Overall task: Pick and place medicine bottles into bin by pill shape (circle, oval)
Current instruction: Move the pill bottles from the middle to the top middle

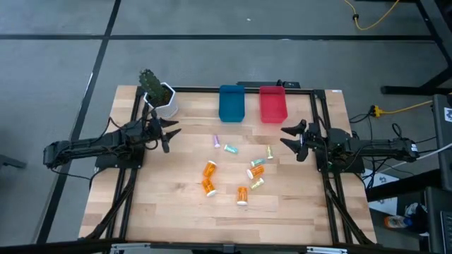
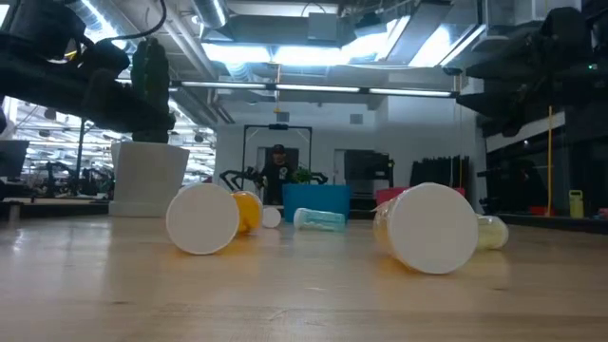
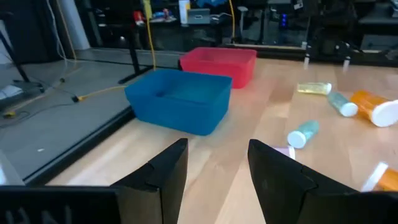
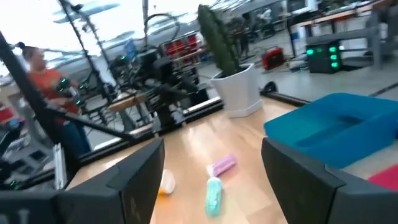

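Several medicine bottles lie on their sides in the middle of the table: orange ones with white caps [image 1: 210,169] [image 1: 208,186] [image 1: 242,195], pale teal vials [image 1: 231,149] [image 1: 258,162], a purple vial [image 1: 217,141] and yellowish vials [image 1: 270,151] [image 1: 257,183]. A blue bin [image 1: 231,103] and a red bin [image 1: 272,104] stand at the far edge. My left gripper [image 1: 171,132] is open and empty at the left, above the table. My right gripper [image 1: 286,137] is open and empty at the right.
A white plant pot [image 1: 162,100] with a green plant stands at the far left, close to my left gripper. Bare wood lies along the near edge [image 1: 226,219]. A person shows in the room beyond the table in the right wrist view [image 4: 37,68].
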Motion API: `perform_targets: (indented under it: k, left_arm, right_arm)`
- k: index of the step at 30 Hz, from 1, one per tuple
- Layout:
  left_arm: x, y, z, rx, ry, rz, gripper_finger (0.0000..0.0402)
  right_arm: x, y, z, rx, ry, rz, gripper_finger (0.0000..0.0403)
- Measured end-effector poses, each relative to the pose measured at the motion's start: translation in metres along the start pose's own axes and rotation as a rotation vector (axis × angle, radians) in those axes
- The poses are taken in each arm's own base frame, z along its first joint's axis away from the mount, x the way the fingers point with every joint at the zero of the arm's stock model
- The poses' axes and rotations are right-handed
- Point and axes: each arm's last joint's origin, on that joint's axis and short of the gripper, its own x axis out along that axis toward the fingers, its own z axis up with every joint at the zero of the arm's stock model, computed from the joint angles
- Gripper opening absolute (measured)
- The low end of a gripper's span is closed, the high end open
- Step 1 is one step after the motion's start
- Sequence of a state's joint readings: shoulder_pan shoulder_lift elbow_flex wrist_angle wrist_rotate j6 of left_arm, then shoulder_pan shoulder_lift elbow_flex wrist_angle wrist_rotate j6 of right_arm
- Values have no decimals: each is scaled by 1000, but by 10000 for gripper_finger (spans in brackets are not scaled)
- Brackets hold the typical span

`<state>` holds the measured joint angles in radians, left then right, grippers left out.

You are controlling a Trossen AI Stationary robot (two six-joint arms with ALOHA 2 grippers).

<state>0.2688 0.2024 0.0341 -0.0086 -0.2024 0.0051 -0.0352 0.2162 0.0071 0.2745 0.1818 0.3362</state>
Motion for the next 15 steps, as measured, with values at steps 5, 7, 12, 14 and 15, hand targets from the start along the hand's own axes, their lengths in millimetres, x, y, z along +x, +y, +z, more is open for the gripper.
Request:
perform_targets:
  k: [5,7,12,14,15]
  left_arm:
    - [0,1,1,-4,-5,-24,163]
    - [0,1,1,-5,-5,-24,163]
    - [0,0,2,-110,-24,-26,163]
    - [0,0,2,-133,-22,-25,163]
    - [0,0,2,-139,-23,-24,163]
  right_arm:
    - [0,1,5,13,-51,10,271]
    - [0,2,7,41,-78,21,271]
    - [-1,9,20,54,-132,116,271]
    - [-2,14,31,25,-150,175,271]
    - [-3,17,37,13,-161,203,271]
